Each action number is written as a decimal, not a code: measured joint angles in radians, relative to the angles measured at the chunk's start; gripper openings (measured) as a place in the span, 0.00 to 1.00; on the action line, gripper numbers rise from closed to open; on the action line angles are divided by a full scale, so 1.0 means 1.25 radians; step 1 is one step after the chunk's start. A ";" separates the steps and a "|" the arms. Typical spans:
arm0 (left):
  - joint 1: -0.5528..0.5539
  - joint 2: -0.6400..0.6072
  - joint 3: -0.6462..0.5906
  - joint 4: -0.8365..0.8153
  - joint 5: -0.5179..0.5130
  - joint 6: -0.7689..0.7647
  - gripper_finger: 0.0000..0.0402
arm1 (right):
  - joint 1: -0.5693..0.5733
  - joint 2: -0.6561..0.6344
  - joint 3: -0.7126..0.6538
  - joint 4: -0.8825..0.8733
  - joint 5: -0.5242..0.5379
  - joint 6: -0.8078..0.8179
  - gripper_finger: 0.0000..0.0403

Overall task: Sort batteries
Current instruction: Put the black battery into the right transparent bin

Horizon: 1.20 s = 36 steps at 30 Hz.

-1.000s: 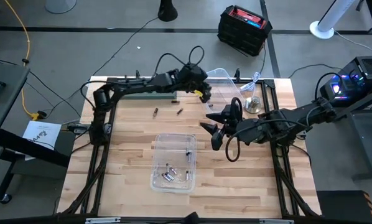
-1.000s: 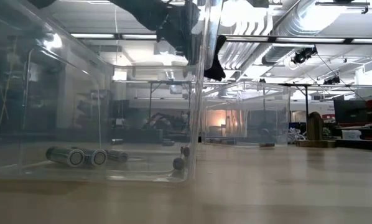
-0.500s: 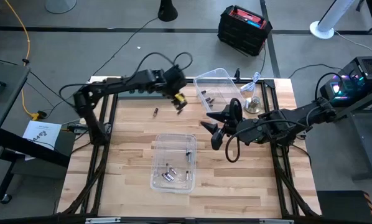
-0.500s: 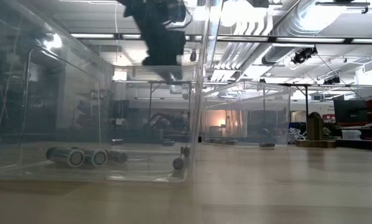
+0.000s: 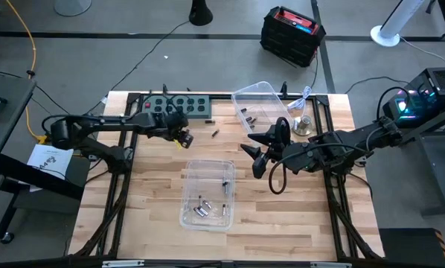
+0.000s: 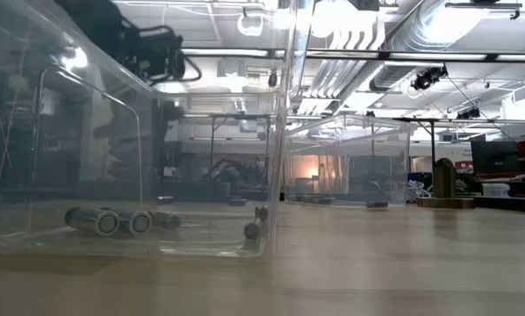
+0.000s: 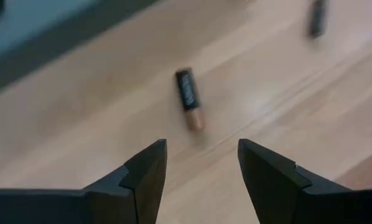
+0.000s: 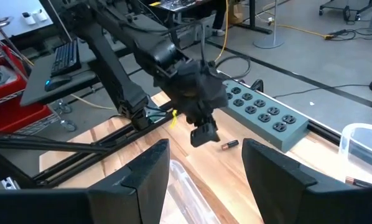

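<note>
My left gripper (image 5: 182, 138) is open and empty. It hovers low over the wood near the power strip. A dark battery with a copper end (image 7: 189, 99) lies on its side on the table just ahead of the fingertips; it also shows in the right wrist view (image 8: 229, 144). Another loose battery (image 5: 213, 133) lies further right. My right gripper (image 5: 257, 156) is open and empty above the table's middle, right of the near clear bin (image 5: 207, 195). Several silvery batteries (image 6: 96, 219) lie on that bin's floor. Dark batteries (image 5: 246, 115) lie in the far clear bin (image 5: 261, 104).
A grey power strip (image 5: 174, 104) lies along the far edge behind my left gripper. A round metal weight (image 5: 303, 125) and a cable sit at the far right beside the far bin. Bare wood shows on the near left and near right of the table.
My left gripper has swung from over the far clear bin toward the table's left and a little nearer, coming down to the loose dark battery by the power strip. My right arm has kept still.
</note>
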 joint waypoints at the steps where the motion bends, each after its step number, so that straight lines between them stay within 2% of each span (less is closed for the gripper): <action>1: 0.006 0.005 -0.016 0.017 0.010 -0.005 0.47 | -0.001 0.000 0.000 0.000 0.000 0.000 0.49; 8: 0.042 0.084 -0.037 0.161 0.040 -0.003 0.47 | -0.025 0.000 0.000 0.001 -0.006 0.005 0.49; 17: 0.055 0.221 -0.031 0.149 0.031 0.011 0.45 | -0.032 0.000 0.000 0.001 -0.029 0.012 0.49; 20: 0.047 0.235 -0.024 0.157 0.025 0.033 0.34 | -0.031 0.000 0.000 0.000 -0.030 0.020 0.49; 23: 0.043 0.234 -0.007 0.176 0.024 0.050 0.13 | -0.031 0.000 0.000 0.001 -0.038 0.024 0.49; 24: 0.044 0.235 0.002 0.179 0.032 0.060 0.08 | -0.031 0.000 0.000 0.001 -0.043 0.024 0.49; 30: 0.037 0.232 0.134 0.271 0.126 0.155 0.08 | -0.029 0.000 0.000 0.006 -0.048 0.026 0.49; 36: -0.009 0.231 0.318 0.344 0.129 0.273 0.08 | -0.029 0.000 0.000 0.013 -0.049 0.027 0.49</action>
